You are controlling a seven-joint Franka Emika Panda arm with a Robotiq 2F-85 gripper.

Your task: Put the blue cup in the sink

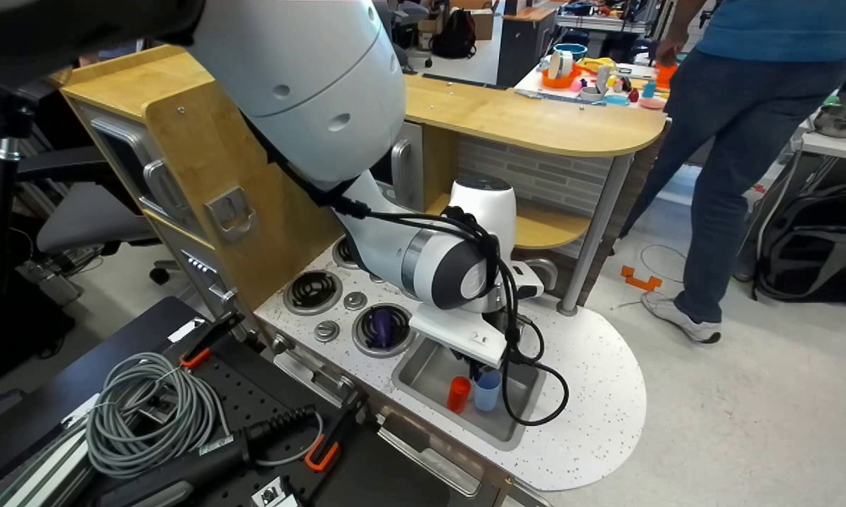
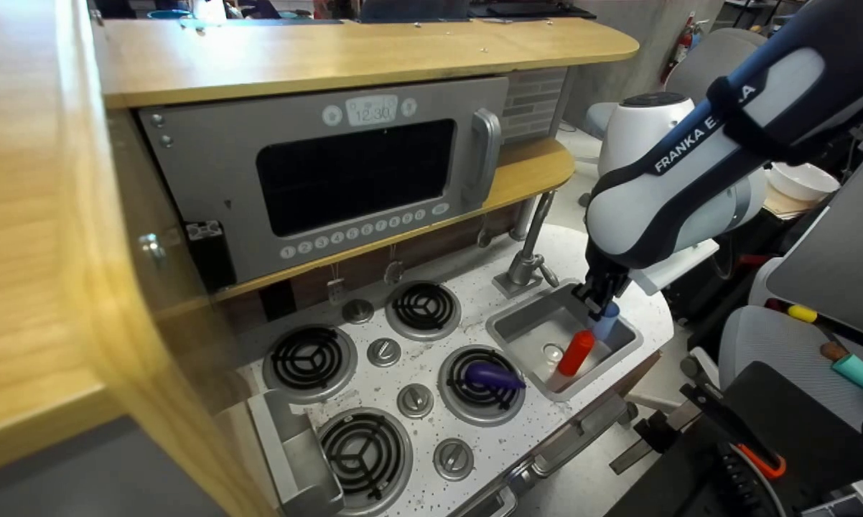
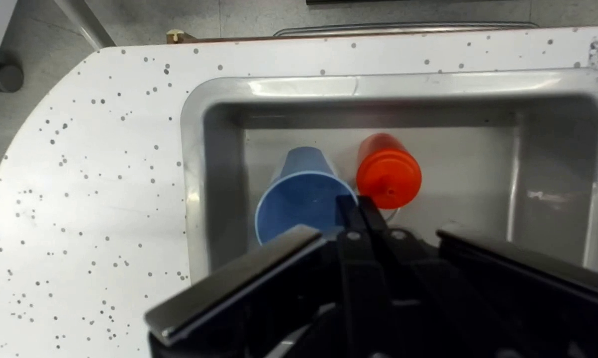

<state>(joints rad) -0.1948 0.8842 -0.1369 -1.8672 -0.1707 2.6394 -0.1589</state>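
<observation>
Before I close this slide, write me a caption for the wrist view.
Claw pinching the rim of the blue cup, beside a red container in the grey sink.

Set high, an exterior view looks down past the robot arm (image 1: 310, 91), over the stove burners (image 1: 312, 291), to the sink (image 1: 426, 370). An exterior view with a wooden cabinet (image 2: 44, 237) close at left faces the toy microwave (image 2: 356, 172), looking down on the stove burners from near. Both exterior views share the counter (image 1: 599, 394). The wrist view, closest, looks steeply down past the tool (image 3: 358, 201) into the sink.
</observation>
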